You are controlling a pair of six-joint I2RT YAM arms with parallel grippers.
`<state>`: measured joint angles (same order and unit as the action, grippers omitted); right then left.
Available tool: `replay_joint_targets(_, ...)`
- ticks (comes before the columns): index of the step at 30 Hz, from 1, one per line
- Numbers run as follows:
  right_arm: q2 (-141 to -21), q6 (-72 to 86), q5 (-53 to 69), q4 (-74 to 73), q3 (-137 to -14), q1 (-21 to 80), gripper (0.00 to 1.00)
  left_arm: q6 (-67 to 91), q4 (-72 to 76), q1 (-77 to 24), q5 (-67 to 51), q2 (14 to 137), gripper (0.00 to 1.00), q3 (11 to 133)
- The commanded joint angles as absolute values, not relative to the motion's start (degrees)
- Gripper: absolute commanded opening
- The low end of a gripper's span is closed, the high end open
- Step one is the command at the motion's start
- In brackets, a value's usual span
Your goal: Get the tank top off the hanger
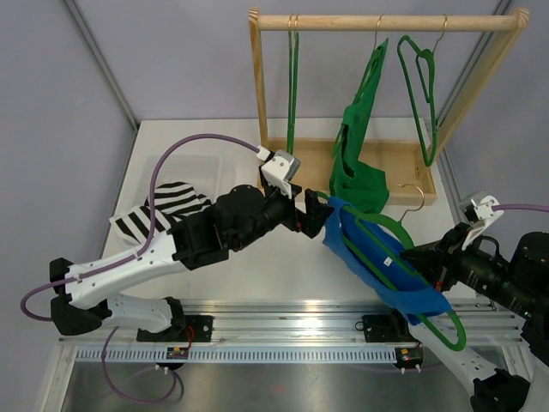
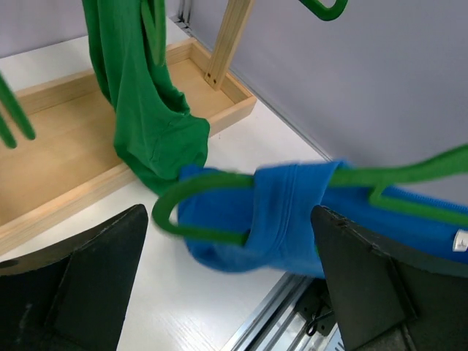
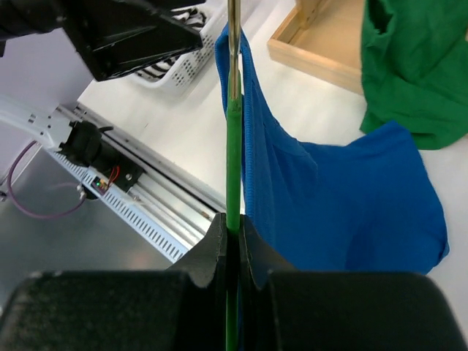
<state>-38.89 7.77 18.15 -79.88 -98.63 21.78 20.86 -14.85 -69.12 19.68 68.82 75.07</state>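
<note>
A blue tank top [image 1: 390,270] hangs on a green hanger [image 1: 386,225] held above the table between the arms. My right gripper [image 1: 415,255] is shut on the hanger's green bar [image 3: 232,161], with the blue cloth [image 3: 344,197] draped to its left. My left gripper [image 1: 319,212] is open at the hanger's far end. In the left wrist view its two black fingers [image 2: 80,278] stand wide apart on either side of the blue strap [image 2: 289,212] and the hanger's curved end [image 2: 175,208], not touching them.
A wooden rack [image 1: 386,21] with a tray base [image 1: 377,163] stands at the back, holding a green garment [image 1: 356,154] and empty green hangers [image 1: 420,86]. A white bin [image 1: 176,176] with a black-and-white striped cloth [image 1: 159,210] is at the left. A metal rail [image 1: 283,318] runs along the near edge.
</note>
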Motion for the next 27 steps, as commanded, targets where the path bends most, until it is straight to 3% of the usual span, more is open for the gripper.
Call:
replay_joint_targets(1,-38.32,7.47,25.13,-76.03,-98.17,22.59,0.00,18.81,-8.88,-69.35,18.46,70.22,0.95,78.48)
replay_joint_targets(11,-39.72,7.65,22.77,-74.79,-99.75,22.50,0.00,18.63,-7.91,-69.70,15.91,72.86,0.64,77.26)
replay_joint_targets(13,-40.25,7.91,21.80,-74.44,-99.58,22.59,0.00,18.72,-8.09,-69.87,16.43,72.86,0.63,76.73)
replay_joint_targets(15,-40.69,8.00,20.40,-74.27,-99.23,22.50,0.00,18.90,-7.91,-69.96,16.70,72.43,0.72,76.12)
replay_joint_targets(21,-42.36,8.26,16.79,-73.74,-97.38,22.59,0.00,19.25,-5.63,-70.49,16.70,70.84,0.85,74.01)
replay_joint_targets(23,-42.71,8.35,17.83,-73.48,-97.21,22.59,0.00,18.90,-5.45,-70.58,16.53,70.93,0.85,73.74)
replay_joint_targets(27,-42.54,9.05,19.51,-71.90,-97.82,22.59,0.00,18.55,-7.65,-70.66,17.31,72.95,0.71,74.88)
